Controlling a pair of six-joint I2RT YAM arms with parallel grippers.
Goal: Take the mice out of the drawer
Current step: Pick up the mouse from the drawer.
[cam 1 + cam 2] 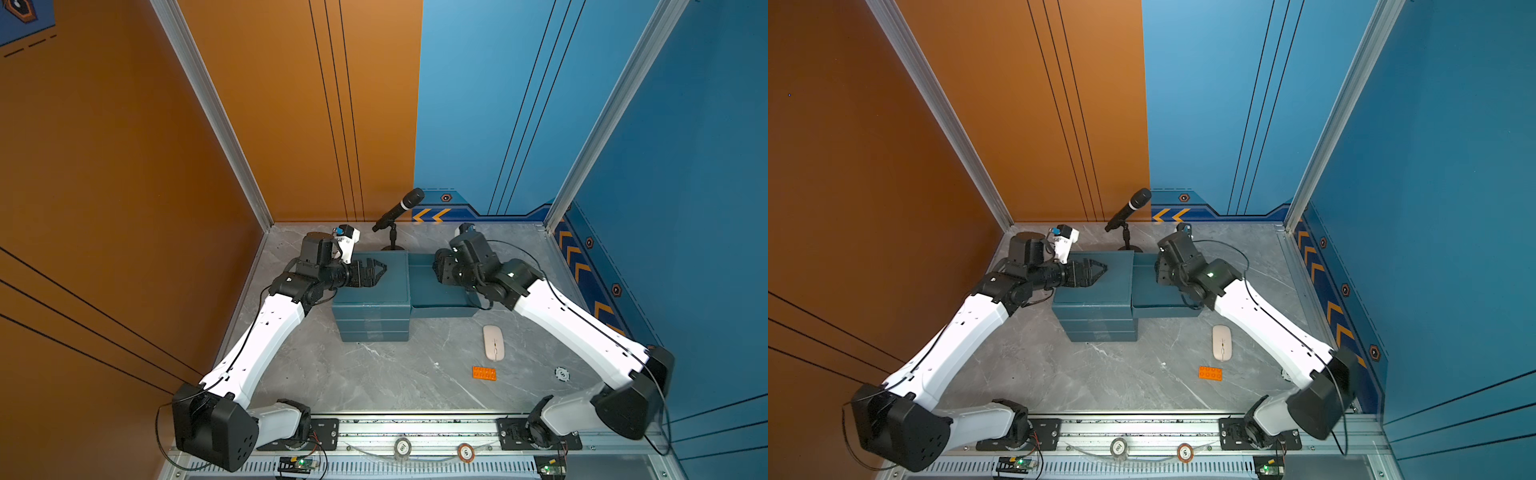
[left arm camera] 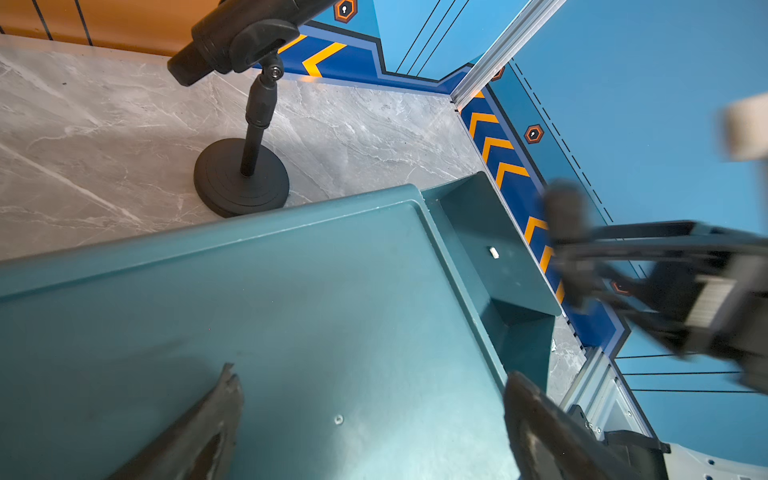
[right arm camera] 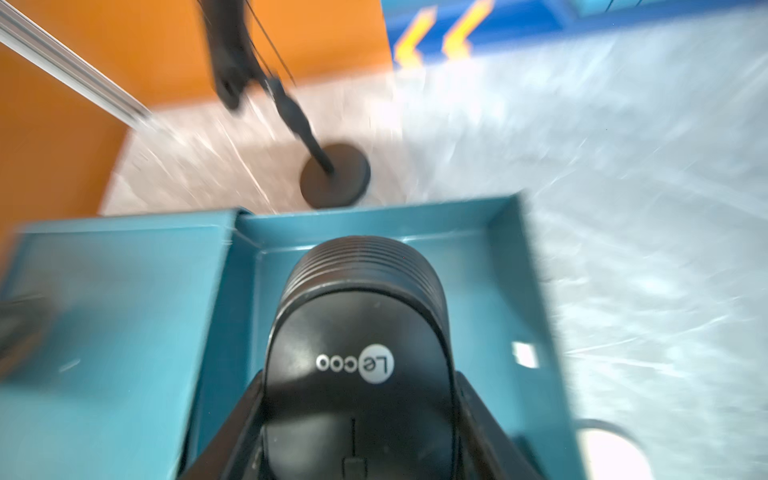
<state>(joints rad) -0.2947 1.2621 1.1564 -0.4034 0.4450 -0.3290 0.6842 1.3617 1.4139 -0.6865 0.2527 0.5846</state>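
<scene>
A teal drawer unit [image 1: 374, 286] stands mid-table, its top drawer [image 1: 428, 297] pulled out to the right. My right gripper [image 3: 359, 392] is shut on a black mouse [image 3: 357, 332] with a round pale logo, its fingers [image 3: 243, 411] pressing on both sides, above the drawer floor [image 3: 490, 299]. The right wrist view is blurred by motion. In both top views the right wrist covers that mouse. A pinkish-cream mouse [image 1: 493, 342] [image 1: 1222, 342] lies on the table in front of the drawer. My left gripper [image 2: 372, 374] [image 1: 380, 270] hovers open over the unit's top, holding nothing.
A black microphone [image 1: 399, 208] on a round-based stand [image 2: 241, 178] stands just behind the drawer unit. An orange studded plate [image 1: 484, 372] and a small round disc [image 1: 562, 374] lie at the front right. Walls close in on the left, back and right.
</scene>
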